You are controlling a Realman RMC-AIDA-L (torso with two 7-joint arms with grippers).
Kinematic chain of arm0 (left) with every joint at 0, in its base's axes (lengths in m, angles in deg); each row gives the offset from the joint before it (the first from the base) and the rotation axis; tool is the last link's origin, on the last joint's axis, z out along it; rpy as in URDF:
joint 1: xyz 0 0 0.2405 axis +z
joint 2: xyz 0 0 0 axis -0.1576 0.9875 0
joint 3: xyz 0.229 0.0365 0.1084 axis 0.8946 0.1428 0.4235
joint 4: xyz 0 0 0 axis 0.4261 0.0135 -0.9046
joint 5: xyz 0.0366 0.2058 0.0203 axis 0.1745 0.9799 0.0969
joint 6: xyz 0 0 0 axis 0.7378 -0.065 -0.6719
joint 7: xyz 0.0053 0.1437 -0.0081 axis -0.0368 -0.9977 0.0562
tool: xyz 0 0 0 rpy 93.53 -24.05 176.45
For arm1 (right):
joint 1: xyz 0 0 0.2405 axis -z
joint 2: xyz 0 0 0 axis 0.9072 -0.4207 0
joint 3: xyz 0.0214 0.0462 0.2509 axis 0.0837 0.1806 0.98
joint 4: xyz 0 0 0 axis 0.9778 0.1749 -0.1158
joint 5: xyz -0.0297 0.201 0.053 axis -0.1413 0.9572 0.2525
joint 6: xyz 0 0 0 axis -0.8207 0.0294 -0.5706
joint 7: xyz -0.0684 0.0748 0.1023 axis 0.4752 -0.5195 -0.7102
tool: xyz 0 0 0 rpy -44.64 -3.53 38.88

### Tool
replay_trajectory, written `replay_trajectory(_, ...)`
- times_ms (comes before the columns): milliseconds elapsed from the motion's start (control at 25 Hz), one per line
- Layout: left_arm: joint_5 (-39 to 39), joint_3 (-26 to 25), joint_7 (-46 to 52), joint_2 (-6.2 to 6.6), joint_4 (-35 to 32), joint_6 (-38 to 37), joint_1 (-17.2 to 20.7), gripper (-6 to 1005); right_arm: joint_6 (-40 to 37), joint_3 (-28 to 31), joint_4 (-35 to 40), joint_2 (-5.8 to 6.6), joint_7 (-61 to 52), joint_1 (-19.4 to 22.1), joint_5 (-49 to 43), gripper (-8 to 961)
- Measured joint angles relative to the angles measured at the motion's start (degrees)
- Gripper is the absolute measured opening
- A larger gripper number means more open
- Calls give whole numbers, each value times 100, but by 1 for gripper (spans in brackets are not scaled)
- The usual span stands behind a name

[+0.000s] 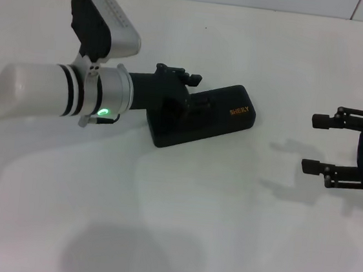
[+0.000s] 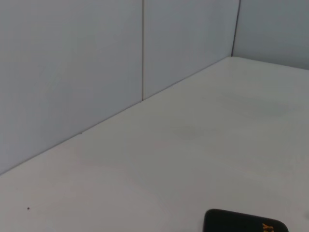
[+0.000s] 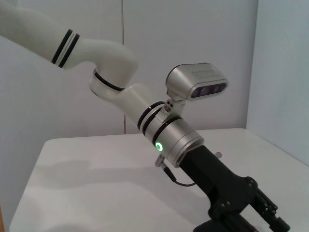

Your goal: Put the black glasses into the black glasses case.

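Observation:
The black glasses case lies on the white table, its lid down and orange lettering facing up. One end of it also shows in the left wrist view. My left gripper is right over the case's left half and hides that part. The right wrist view shows this gripper from the side, low over the table. The black glasses are not in view in any frame. My right gripper is open and empty, well above the table well to the right of the case.
The white table extends to a pale tiled wall behind. The left arm stretches across from the left edge. A dark shadow lies on the table at the front.

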Motion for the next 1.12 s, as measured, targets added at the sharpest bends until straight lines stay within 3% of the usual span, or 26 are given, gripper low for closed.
replay_trajectory(280, -430, -19, -356, -9, -55, -288, 196, 568, 20, 9, 14, -23, 42, 1, 45, 760)
replay_trajectory(320, -700, -26, -589, 2, -70, -533, 269, 569, 21, 14, 16, -33, 59, 1, 59, 760)
replay_trajectory(360, -1311, -51, -1129, 43, -187, -1346, 541, 569, 20, 21, 16, -42, 74, 1, 74, 760)
replay_trajectory(560, -1628, -417, -1449, 129, -661, -2926, 1078, 571, -2, 32, -76, -65, 319, 0, 432, 760)
replay_trajectory(640, -1594, -780, -1515, 266, -836, -3802, 1393, 572, -50, 32, -109, -68, 490, 4, 678, 760)
replay_trajectory(680, -1594, -780, -1515, 266, -836, -3802, 1393, 572, -89, 32, -134, -68, 587, 11, 825, 760)
replay_trajectory(800, -1597, -1177, -1476, 461, -839, -4421, 1667, 573, -302, 31, -315, -63, 850, 3, 1170, 760)
replay_trajectory(920, -1597, -1217, -1456, 588, -716, -4688, 1763, 574, -553, 31, -785, -52, 1163, -183, 1389, 760)
replay_trajectory(1120, -1557, -1239, -1492, 587, -654, -4655, 1882, 577, -621, 0, -1308, -50, 1328, -490, 1382, 760)
